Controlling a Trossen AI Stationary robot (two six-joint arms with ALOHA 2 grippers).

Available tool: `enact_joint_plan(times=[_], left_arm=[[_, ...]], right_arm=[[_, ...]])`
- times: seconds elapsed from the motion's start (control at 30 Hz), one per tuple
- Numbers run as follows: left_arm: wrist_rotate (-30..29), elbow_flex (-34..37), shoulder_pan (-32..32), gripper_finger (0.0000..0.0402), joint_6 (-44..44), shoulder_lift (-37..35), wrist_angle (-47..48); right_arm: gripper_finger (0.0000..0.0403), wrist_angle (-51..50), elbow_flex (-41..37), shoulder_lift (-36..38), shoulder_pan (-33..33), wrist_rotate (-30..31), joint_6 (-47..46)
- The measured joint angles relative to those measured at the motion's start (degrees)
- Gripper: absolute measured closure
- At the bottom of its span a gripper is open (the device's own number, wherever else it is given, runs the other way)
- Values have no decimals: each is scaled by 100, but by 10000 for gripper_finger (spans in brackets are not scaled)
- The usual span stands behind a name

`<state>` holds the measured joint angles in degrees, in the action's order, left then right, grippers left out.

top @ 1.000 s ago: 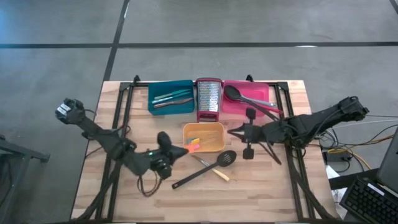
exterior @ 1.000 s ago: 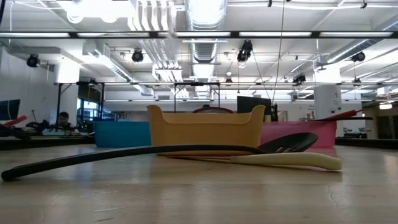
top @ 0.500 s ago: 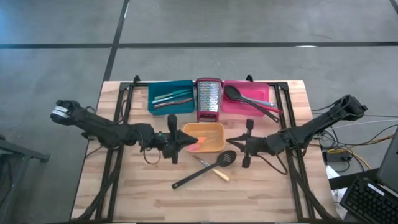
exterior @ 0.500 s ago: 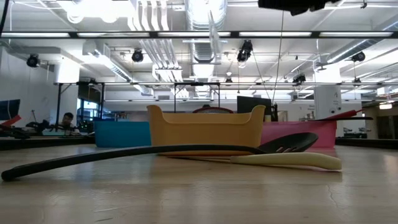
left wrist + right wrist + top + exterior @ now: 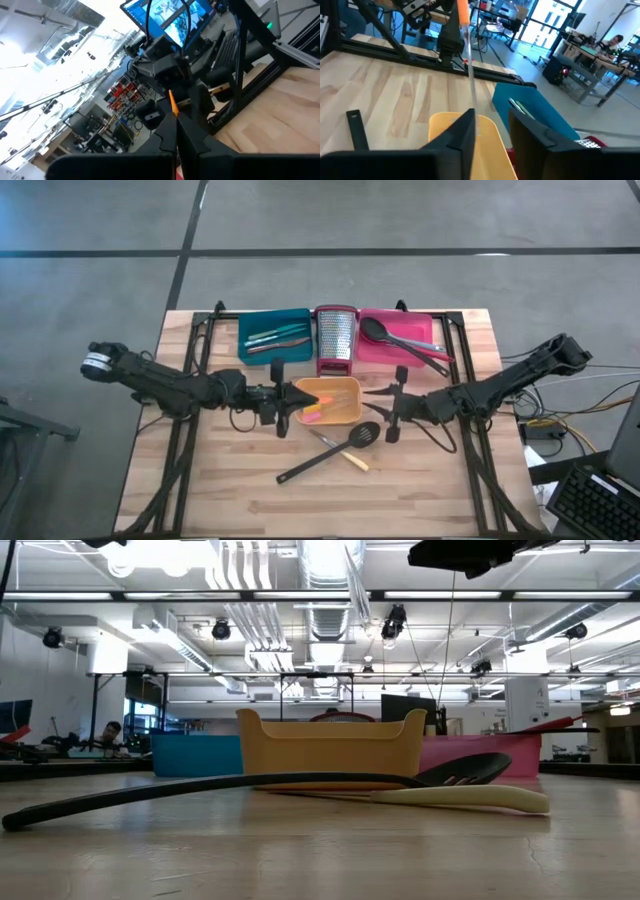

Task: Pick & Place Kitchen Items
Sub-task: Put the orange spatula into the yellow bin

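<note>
My left gripper point(image 5: 289, 398) is shut on a thin tool with an orange handle point(image 5: 462, 11) and a pale shaft point(image 5: 470, 70), at the left rim of the orange tray point(image 5: 345, 388). My right gripper point(image 5: 386, 408) is open and empty just right of that tray, above the table. A black slotted spatula point(image 5: 330, 452) and a cream-handled tool point(image 5: 348, 458) lie flat on the table in front of the tray. Small pink and orange pieces point(image 5: 314, 415) lie in the tray. My left gripper pinches the thin tool between its two shut fingers point(image 5: 186, 137); the orange part point(image 5: 171, 104) sticks out just past the fingertips. The fingers come about level from the table's left. The tool is clear of the table, its pale shaft pointing about level toward my right gripper.
At the far side stand a teal tray point(image 5: 250, 330) with thin tools, an upright steel grater point(image 5: 335, 340) and a pink tray point(image 5: 425, 325) holding a black spoon and ladle. Bare wood lies at the near left and near right of the table.
My left gripper has gone toward the far edge and right, to the orange tray's left rim, carrying the orange-handled tool. My right gripper has shifted a little toward the near edge and the tray, opening from shut.
</note>
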<state>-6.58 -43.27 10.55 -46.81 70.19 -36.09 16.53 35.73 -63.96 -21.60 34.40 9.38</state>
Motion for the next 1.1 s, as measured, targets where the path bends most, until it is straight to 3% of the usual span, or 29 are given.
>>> enact_joint_plan(times=[0.3, 0.63, 0.87, 0.93, 1.03, 1.1], left_arm=[[77, -4, -24, 401, -4, 2, -107], [132, -7, -35, 401, 0, 3, -130], [132, -7, -35, 401, 0, 4, -121], [132, 1, -36, 401, -4, 4, -115], [130, 23, -39, 401, -6, 4, -95], [122, 26, -49, 401, -7, 4, -86]], right_arm=[[198, 439, -4, -493, 107, -169, -198], [186, 869, 692, -1605, 430, -6, 200], [231, 629, 1042, -1966, 632, 31, 48], [270, 541, 1095, -1998, 645, 29, 40], [363, 376, 1191, -2055, 639, 10, 179], [384, 300, 1208, -2055, 636, 13, 246]])
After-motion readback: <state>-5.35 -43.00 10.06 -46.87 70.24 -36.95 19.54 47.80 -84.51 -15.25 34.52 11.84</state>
